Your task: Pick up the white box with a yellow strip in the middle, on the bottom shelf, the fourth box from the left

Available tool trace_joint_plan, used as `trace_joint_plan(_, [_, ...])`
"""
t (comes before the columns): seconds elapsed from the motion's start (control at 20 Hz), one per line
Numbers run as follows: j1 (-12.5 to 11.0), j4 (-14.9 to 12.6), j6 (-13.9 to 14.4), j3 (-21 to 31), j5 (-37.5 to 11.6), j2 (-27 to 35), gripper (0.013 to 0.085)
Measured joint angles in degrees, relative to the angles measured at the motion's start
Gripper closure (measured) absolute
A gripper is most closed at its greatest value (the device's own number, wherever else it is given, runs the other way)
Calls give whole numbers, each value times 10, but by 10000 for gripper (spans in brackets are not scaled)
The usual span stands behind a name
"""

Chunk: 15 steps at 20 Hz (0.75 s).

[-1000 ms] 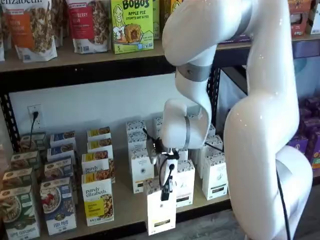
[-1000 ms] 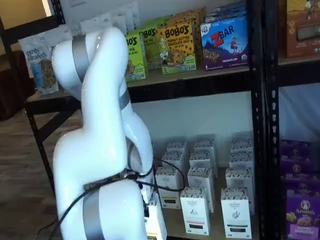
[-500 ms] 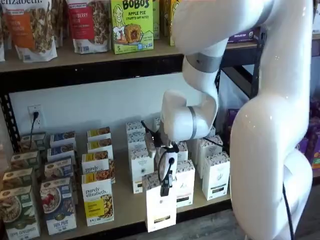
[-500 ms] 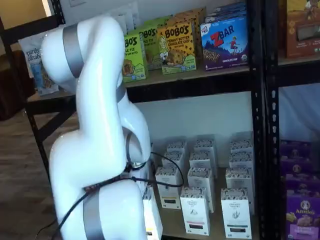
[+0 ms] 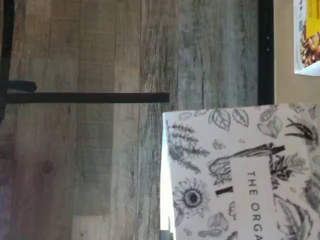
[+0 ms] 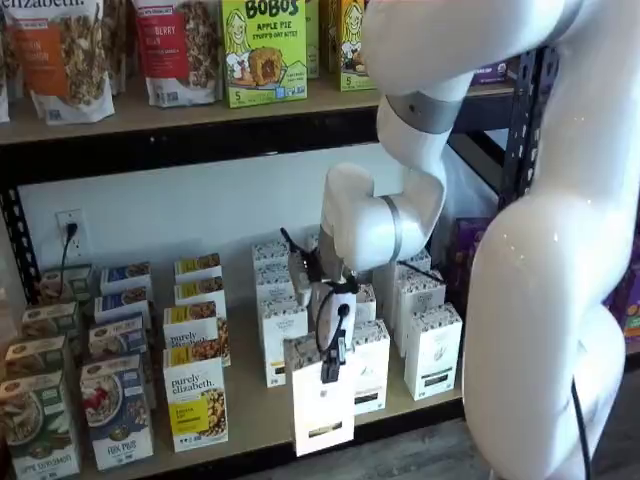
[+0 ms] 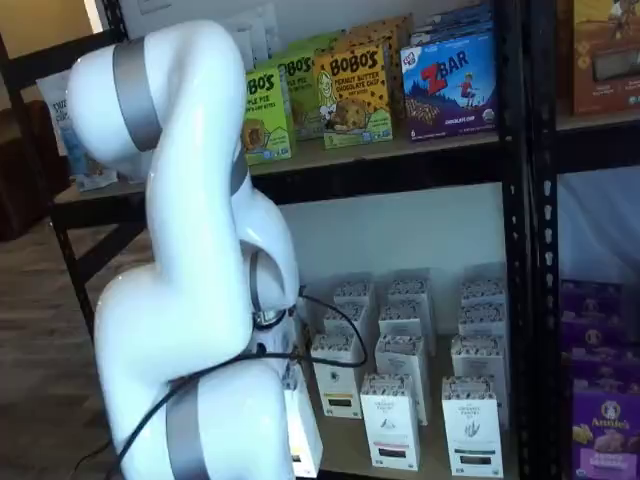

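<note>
white box point(image 6: 321, 400) clamped under fingers point(image 6: 333, 366), off bottom shelf point(image 6: 250, 415)

Even indoor light (soft, slightly blurred)

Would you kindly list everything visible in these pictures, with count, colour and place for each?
white box: one, white with a pale-yellow strip, held in front of the shelf edge.
bottom shelf: one, tan board in a black frame.
white cartons: several rows, white with black strips, on the bottom shelf.
purely elizabeth boxes: one row, white and yellow, beside the white cartons.
Bobo's boxes: a few, green and yellow, on the upper shelf.
Z Bar boxes: several, blue, upper shelf.
granola bags: a few, upper shelf.
purple boxes: several, next rack.
floor: grey wood planks.
gripper: one, black fingers closed on the white box.
arm: one, white.
</note>
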Motion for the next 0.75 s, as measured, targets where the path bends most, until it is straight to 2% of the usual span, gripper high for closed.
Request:
trace_joint_plan(0.45, [-5,-45,39,11,42,-53,450])
trace_joint_plan(0.75, [-9,-38,31,11,60,-67,450])
